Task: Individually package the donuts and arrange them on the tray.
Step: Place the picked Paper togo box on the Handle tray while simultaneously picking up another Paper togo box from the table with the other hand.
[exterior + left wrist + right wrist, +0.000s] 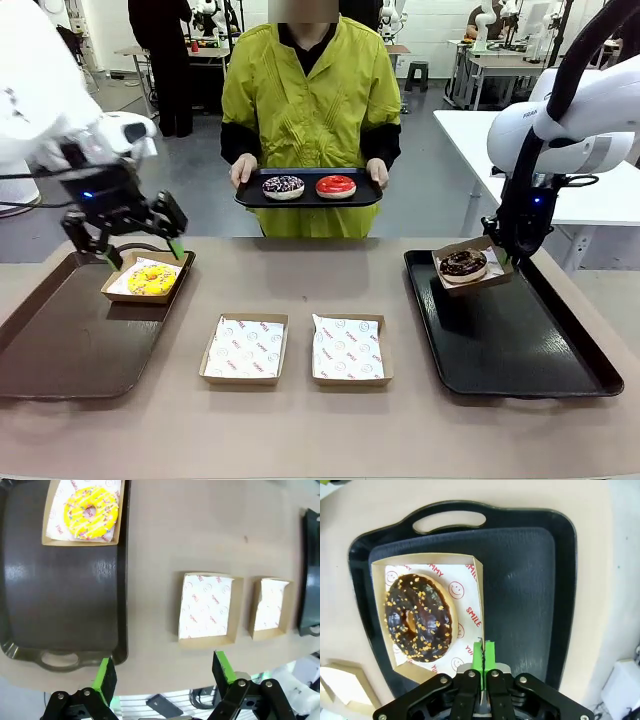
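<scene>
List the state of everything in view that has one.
Yellow donut: boxed, on brown tray.
Chocolate donut: boxed, over black tray.
Sprinkled donut: unboxed, on person's tray.
Red donut: unboxed, same tray.
Table boxes: empty.
Left end effector: open.
Right end effector: shut on chocolate donut's box.

Both arms have smooth, rounded white shells: the left arm (40, 80) and the right arm (570, 125), which has a thick black cable (585, 60) along it. The left gripper (146, 254) and right gripper (483, 652) are black linkages with silver screws (491, 673), green pads (106, 676) and a small blue light (537, 200). The person (310, 100) on the far side wears a yellow-green coat over black sleeves (238, 142).
</scene>
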Robot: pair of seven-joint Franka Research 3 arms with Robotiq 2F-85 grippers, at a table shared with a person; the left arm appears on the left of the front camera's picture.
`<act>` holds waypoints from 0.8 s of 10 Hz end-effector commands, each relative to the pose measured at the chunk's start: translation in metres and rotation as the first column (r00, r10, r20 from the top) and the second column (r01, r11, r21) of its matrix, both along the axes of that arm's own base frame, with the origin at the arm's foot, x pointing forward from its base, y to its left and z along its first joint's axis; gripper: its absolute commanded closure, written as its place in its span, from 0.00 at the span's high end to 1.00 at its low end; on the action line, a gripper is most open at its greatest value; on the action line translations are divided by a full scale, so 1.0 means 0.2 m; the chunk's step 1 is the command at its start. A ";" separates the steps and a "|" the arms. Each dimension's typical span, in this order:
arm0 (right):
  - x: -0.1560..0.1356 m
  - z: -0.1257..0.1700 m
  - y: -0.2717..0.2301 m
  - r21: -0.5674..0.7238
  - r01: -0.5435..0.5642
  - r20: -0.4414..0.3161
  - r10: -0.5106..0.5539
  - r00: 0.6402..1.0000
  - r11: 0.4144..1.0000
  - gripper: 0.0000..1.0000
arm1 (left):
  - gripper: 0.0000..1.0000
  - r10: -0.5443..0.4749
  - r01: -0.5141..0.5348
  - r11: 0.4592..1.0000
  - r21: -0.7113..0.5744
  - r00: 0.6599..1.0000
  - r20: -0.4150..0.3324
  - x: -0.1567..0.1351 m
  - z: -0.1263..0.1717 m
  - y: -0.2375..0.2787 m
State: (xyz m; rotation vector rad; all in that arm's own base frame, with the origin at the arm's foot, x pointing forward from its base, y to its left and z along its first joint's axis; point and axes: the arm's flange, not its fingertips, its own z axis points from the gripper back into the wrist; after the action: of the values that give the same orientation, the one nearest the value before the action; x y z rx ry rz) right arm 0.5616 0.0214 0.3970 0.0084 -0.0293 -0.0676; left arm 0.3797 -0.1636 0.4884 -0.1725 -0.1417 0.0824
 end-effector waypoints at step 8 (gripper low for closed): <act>0.00 0.02 0.00 -0.002 0.005 0.006 -0.005 1.000 1.000 0.01 | 1.00 -0.083 0.084 0.996 0.002 0.992 -0.096 0.08 -0.47 -0.28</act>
State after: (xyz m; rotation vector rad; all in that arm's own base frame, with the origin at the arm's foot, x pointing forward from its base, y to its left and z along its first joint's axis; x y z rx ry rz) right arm 0.5614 0.0217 0.3982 0.0085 -0.0313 -0.0671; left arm 0.4015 -0.2305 0.3784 -0.0958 -0.0577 0.0358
